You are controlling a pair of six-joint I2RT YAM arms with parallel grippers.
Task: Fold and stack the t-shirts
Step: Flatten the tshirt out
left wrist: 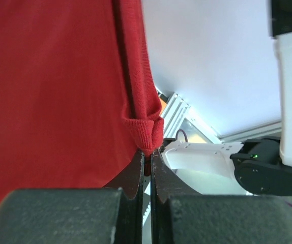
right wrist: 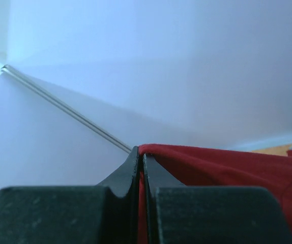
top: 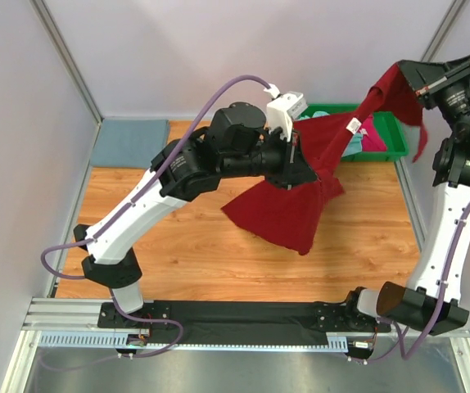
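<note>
I'm holding the dark red t-shirt (top: 300, 205) strung above the worktop (top: 178, 254), left hand (top: 294, 157) and right hand (top: 404, 75) each pinching its edge, not yet folded; grey-blue t-shirt (top: 128, 141) looks folded far left, pinkish-red t-shirt (top: 374, 136) waits in the green tray (top: 399, 137).

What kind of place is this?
Probably a robot lab booth: white partition walls around a wooden table, a left arm and right arm on a metal rail, holding a red shirt.
</note>
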